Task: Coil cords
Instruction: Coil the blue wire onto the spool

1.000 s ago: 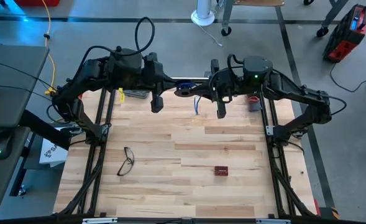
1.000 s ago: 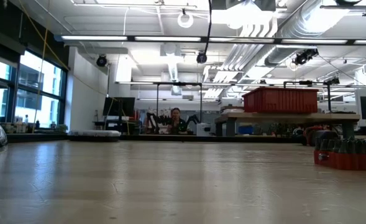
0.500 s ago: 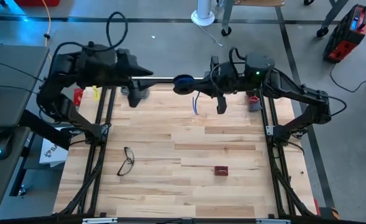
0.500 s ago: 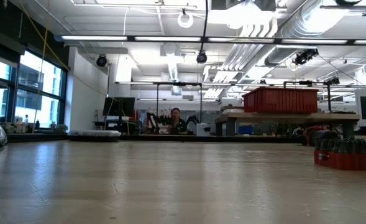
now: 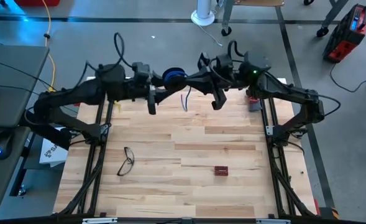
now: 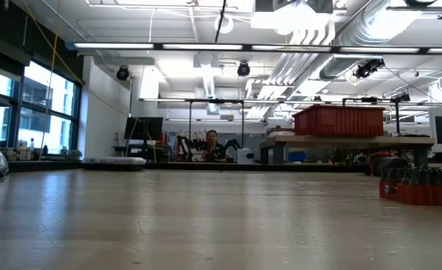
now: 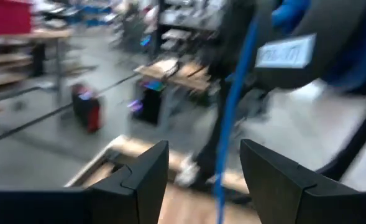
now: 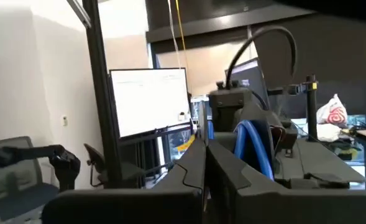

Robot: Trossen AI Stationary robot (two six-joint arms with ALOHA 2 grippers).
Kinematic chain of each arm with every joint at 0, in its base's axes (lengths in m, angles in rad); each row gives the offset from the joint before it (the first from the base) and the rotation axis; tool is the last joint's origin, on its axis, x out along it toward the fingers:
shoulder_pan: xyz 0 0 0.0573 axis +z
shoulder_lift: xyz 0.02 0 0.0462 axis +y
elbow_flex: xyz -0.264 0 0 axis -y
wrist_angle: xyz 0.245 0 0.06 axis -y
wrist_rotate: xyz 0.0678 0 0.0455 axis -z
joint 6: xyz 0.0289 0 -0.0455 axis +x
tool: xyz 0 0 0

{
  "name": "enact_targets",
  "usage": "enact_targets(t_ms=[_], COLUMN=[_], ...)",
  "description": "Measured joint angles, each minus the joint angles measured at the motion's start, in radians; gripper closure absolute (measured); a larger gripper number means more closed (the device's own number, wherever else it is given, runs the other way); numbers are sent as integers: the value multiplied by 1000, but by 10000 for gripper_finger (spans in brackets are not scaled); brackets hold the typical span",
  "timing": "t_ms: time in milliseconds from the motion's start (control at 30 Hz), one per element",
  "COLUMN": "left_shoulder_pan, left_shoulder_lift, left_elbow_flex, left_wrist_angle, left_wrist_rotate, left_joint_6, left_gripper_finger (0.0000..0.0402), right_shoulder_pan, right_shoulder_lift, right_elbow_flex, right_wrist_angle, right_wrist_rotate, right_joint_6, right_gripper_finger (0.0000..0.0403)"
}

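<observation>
Right gripper [image 5: 181,79] pinches thin blue-and-dark coiled cord [image 5: 174,76] aloft at far edge; left gripper [image 7: 204,168] spread beside it, likely regrasping.

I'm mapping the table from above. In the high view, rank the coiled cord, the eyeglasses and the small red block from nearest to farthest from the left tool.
From the left tool:
1. Coiled cord, just beside it at the table's far edge.
2. Eyeglasses, lower on the table's left side.
3. Small red block, lower right of centre.

No text I can read anywhere — the white label [image 7: 285,51] before my left wrist camera carries only a blur, its lettering beyond making out.
</observation>
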Motion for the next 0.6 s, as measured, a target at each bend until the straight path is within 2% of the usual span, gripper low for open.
enact_targets(t_ms=[100,200,367,467,600], left_shoulder_pan=[0,-1,1,6,7], left_shoulder_lift=[16,51,94,107,104], left_elbow_flex=[-37,-44,-40,-42,-41], left_wrist_angle=[54,57,160,155,155], left_wrist_rotate=[81,113,171,184,251], left_joint_6=[-38,-74,-85,-86,-86], left_gripper_finger=[208,208,208,208,208], right_shoulder_pan=[8,9,16,15,15], right_shoulder_lift=[0,0,0,0,0], right_elbow_flex=[0,0,0,0,0], right_wrist_angle=[16,35,35,32,35], right_wrist_rotate=[0,-23,-26,-27,-27], right_joint_6=[8,40,49,49,48], right_gripper_finger=[403,403,403,403,403])
